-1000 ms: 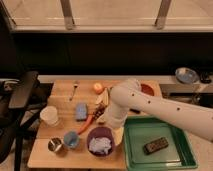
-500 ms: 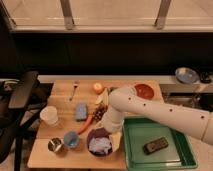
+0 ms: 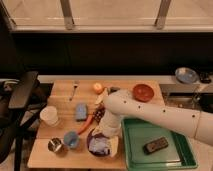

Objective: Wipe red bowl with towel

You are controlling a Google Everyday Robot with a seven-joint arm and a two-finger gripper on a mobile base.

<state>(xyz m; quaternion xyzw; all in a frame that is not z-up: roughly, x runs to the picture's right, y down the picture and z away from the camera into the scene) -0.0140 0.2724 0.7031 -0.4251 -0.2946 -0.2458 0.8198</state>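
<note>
Pincer (image 3: pixel 104 138) low over towel (image 3: pixel 99 146), forearm (image 3: pixel 113 119) reaching in from the right.

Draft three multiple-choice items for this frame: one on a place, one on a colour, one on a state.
1. Where does the red bowl sit?
A. on the floor
B. at the far right corner of the table
C. on the window sill

2. What colour is the tray?
A. green
B. yellow
C. white

3. The towel is:
A. inside the red bowl
B. hanging off the table's edge
C. lying on the dark plate

Answers:
1. B, the bowl stands on the wood at the back right.
2. A, the tray's rim and floor are green.
3. C, the towel lies on the plate near the front edge, with the gripper down beside it, far from the bowl.
</note>
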